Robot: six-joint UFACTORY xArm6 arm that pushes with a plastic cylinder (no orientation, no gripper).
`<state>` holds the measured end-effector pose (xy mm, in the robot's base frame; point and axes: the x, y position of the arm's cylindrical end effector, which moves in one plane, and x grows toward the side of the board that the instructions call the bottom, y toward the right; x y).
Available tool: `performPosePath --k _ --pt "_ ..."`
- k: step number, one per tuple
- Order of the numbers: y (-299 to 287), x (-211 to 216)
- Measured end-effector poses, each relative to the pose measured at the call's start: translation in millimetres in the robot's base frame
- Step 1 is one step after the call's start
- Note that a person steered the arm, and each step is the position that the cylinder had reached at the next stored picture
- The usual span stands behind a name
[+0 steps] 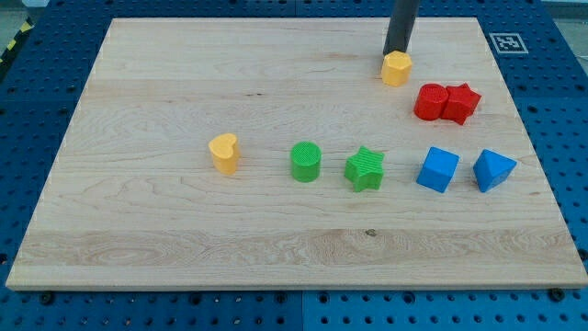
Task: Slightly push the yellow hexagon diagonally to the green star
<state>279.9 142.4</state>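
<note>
- Eight blocks on the wooden board; the task pair is the yellow hexagon near the view's top right and the green star lower down, slightly to the view's left of it.
- My tip is a plain rod, nothing to open or grasp; it sits right at the hexagon's far edge, touching or just shy of it, can't tell which.
- Tip is on the side away from the star, so a push toward the view's bottom-left looks lined up.
- Risk: push too long and the hexagon overshoots; the task wants only a slight nudge.
- Risk: off-centre contact on a hexagon face probably spins it or lets it slip sideways off the rod.
- Risk: drift toward the view's right would likely send it into the red cylinder and red star, which touch each other just below and right of the hexagon.
- Path between hexagon and green star looks clear.
- Green cylinder sits just left of the star; a long push could crowd it.
- Blue cube and another blue block, shape unclear, sit right of the star.
- Yellow heart is well apart at the view's left, no factor.
</note>
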Motion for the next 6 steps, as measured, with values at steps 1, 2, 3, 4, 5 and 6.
performPosePath --k 1,2,3,4,5,6 --pt "-1.8 0.1" --pt "-1.8 6.7" --pt "-1.8 21.6" --pt "-1.8 37.0" --pt "-1.8 42.6" --pt "-24.9 42.6"
